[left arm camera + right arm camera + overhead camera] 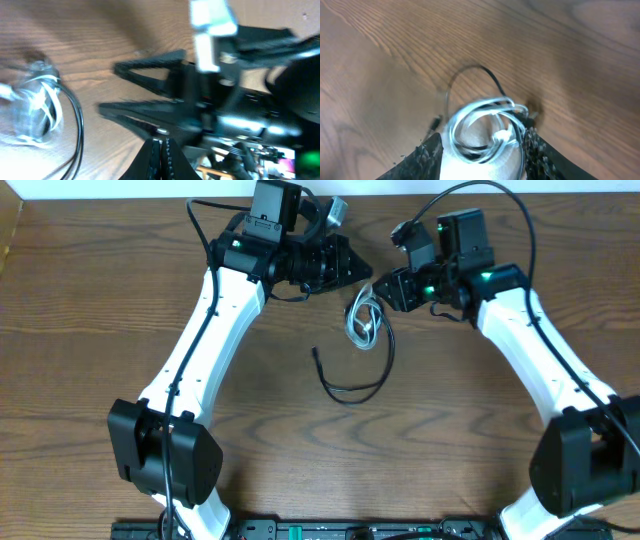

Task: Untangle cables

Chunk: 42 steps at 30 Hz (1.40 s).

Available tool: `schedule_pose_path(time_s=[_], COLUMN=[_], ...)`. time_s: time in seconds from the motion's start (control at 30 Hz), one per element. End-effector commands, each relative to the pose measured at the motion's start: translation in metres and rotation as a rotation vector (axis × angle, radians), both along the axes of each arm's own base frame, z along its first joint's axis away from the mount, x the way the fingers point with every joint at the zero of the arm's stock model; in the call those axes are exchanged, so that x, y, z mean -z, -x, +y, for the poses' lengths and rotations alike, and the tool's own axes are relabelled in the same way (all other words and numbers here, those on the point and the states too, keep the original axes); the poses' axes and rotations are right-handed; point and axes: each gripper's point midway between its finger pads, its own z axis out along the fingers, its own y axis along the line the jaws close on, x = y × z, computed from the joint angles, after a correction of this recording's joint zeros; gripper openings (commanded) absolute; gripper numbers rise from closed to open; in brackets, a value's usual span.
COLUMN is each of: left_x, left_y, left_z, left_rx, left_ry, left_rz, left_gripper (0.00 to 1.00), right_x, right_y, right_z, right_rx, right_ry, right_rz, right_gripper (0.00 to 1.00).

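The white cable (362,320) lies coiled on the wooden table, looped with the black cable (372,375), which curves down and left to a free plug end. My left gripper (362,272) is shut and empty just up-left of the coil. My right gripper (385,290) is open, just right of the coil. In the right wrist view the white coil (485,127) lies between the open fingers (482,155), with the black cable (470,70) arcing beyond. In the left wrist view my shut fingers (161,142) point at the right gripper, with the white coil (37,107) and black cable (77,130) at left.
The wooden table (100,300) spreads to all sides. Thick black arm wires (480,195) loop above the right arm near the table's far edge. Both arm bases stand at the near edge.
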Motion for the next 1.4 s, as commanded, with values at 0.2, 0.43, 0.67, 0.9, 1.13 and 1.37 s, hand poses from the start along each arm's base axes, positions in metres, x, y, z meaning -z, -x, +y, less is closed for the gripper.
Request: schedule_pose_path(time_s=[0.2,0.43,0.67,0.9,1.13,1.37], left_x=[-0.011,0.04,0.121,0.21,0.245,0.256], left_y=[0.0,-0.034,-0.056,-0.086,-0.091,-0.072], left_z=[0.0,0.04,0.047,0.064,0.067,0.058], left_rx=[0.003,-0.175,-0.028,-0.017,-0.011,0.042], left_ry=[0.018,-0.309,-0.521,-0.668,-0.706,-0.724], left_rz=[-0.027,-0.105,-0.18,-0.165,-0.15,-0.097], left_gripper=[0.07,0.08,0.39,0.46,0.44,0.36], right_x=[0.036,0.046,0.05,0.051,0.053,0.053], right_y=[-0.019,-0.023,-0.019,-0.016,-0.014,-0.014], right_z=[-0.012,-0.051,-0.056,-0.055,-0.056,-0.056], right_rx=[0.217,0.396,0.404,0.4,0.391,0.389], right_ry=[0.027,0.043,0.052,0.058,0.069,0.07], right_rz=[0.111,0.195,0.222,0.233,0.239,0.237], right_gripper=[0.46,0.48,0.49,0.49,0.49,0.49])
